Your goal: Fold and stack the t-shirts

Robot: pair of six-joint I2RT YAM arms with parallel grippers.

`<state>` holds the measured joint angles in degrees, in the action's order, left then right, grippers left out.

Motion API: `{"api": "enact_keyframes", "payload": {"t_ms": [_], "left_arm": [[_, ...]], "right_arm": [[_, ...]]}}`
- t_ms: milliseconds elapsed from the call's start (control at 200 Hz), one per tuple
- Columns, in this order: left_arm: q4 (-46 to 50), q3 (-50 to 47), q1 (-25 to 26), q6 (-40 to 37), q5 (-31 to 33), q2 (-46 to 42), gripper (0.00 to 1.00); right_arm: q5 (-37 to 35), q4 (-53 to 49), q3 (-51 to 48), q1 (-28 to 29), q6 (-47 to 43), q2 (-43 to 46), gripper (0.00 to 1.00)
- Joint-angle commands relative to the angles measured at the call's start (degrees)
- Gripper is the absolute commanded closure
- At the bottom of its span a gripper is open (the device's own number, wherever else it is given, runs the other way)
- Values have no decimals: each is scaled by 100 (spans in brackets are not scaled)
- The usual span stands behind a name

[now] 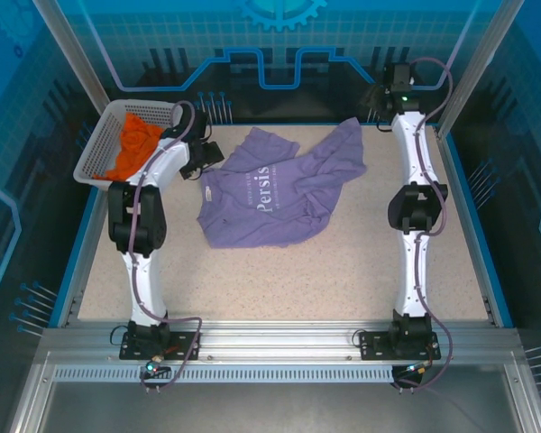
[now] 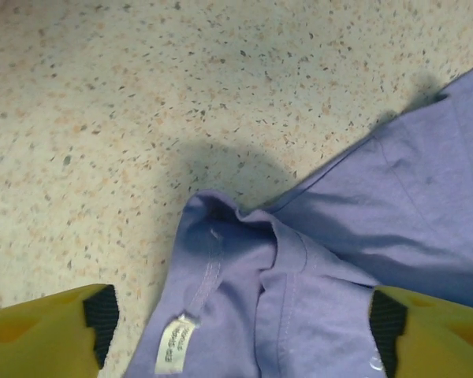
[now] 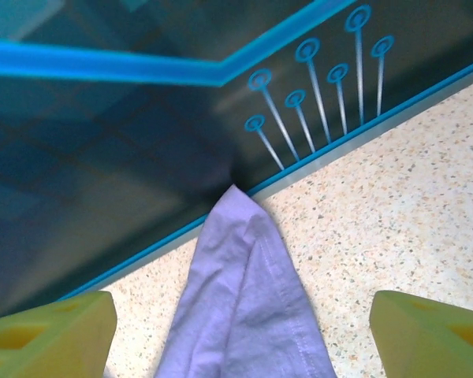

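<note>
On the worktop (image 1: 343,271), flattening the lavender t-shirt (image 1: 270,194) looked the step in hand.
From above it lay crumpled centrally, the orange t-shirt (image 1: 133,144) in the basket (image 1: 95,149); left wrist view, left jaws stood wide astride its collar (image 2: 221,228); right wrist view, right jaws wide astride a corner (image 3: 244,260). Next, I'd judge: pinch both, pull flat.

White mesh basket (image 1: 95,152): far corner, just left of the left claw (image 1: 205,161). Speckled beige tabletop (image 2: 142,94): beneath and ahead of that claw. Dark blue-trimmed wall panel (image 3: 102,118): close ahead of the right claw (image 3: 240,315), printed with ringed lines.
</note>
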<state>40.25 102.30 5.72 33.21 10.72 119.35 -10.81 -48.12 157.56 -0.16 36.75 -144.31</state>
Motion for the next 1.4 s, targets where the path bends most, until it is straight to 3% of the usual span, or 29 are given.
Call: {"api": "enact_keyframes", "payload": {"t_ms": [0, 190, 310, 425, 740, 1055, 1271, 1396], "left_arm": [[81, -570, -36, 301, -261, -811, 12], [-450, -2373, 30, 592, -1187, -1706, 20], [-750, -3383, 32, 707, -1925, -2082, 25], [-1114, -4122, 35, 876, -2402, -2381, 26], [-1252, -4803, 24, 1181, -2474, -2487, 29], [-1529, -5061, -17, 1272, -2600, -2526, 46], [-1494, -5077, -53, 1175, -2576, -2601, 48], [-1485, -5066, -53, 1084, -2562, -2642, 55]], "right_arm": [[690, -431, -146, -34, 493, 586, 18], [1922, -419, -2768, 519, 631, 1718, 35], [1909, 10, -4172, 1026, 799, 2211, 44], [2016, 198, -4766, 1381, 1173, 2258, 48], [1872, 334, -5201, 1929, 1959, 2022, 51], [1923, 426, -5105, 2130, 2378, 1565, 56], [1894, 354, -4883, 2226, 2571, 1261, 57], [1801, 334, -4805, 2240, 2651, 1132, 62]]}}
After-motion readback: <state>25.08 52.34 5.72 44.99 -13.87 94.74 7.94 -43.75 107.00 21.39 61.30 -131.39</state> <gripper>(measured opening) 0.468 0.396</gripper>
